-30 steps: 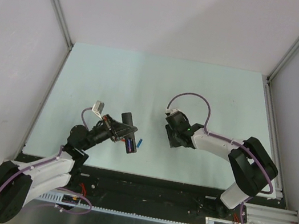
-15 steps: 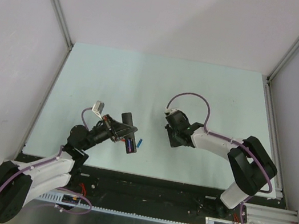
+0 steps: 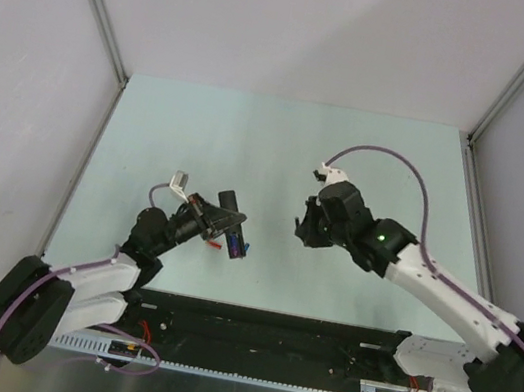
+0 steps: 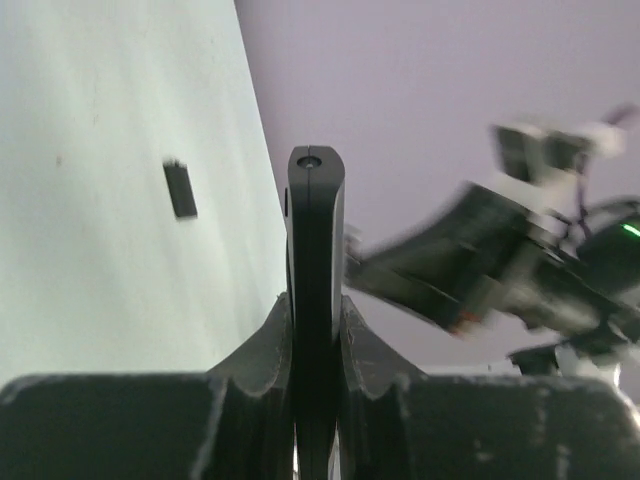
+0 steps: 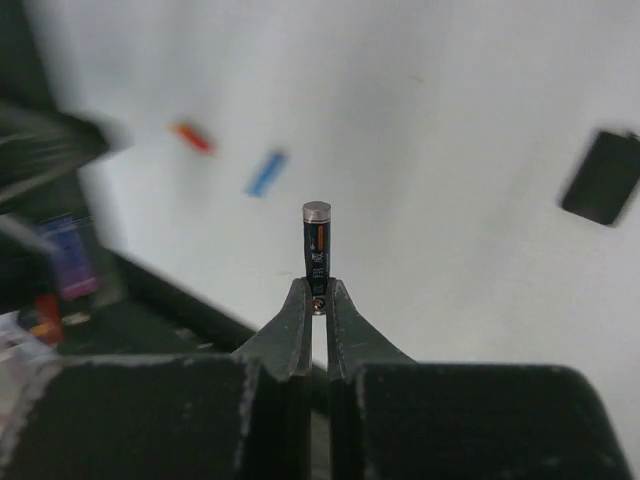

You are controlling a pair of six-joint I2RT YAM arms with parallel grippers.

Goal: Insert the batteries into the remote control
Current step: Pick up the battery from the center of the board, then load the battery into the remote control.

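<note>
My left gripper (image 3: 220, 221) is shut on the black remote control (image 3: 230, 201), held off the table. In the left wrist view the remote (image 4: 316, 220) stands edge-on between the fingers (image 4: 268, 335). My right gripper (image 3: 304, 228) is shut on the base of a battery (image 5: 316, 235), black with an orange mark and a silvery tip. It is just right of the remote and apart from it. A blurred purple-blue patch (image 5: 65, 255) shows on the remote; I cannot tell if it is the second battery.
A small blue stick (image 3: 246, 248) and a small red stick (image 3: 216, 245) lie on the pale green table (image 3: 182, 131) beside the remote. A small flat black rectangle (image 5: 600, 175) lies on the table, also in the left wrist view (image 4: 180, 188). Grey walls enclose the table.
My right arm has stretched out and risen, its gripper closing on the battery. My left gripper has barely moved with the remote.
</note>
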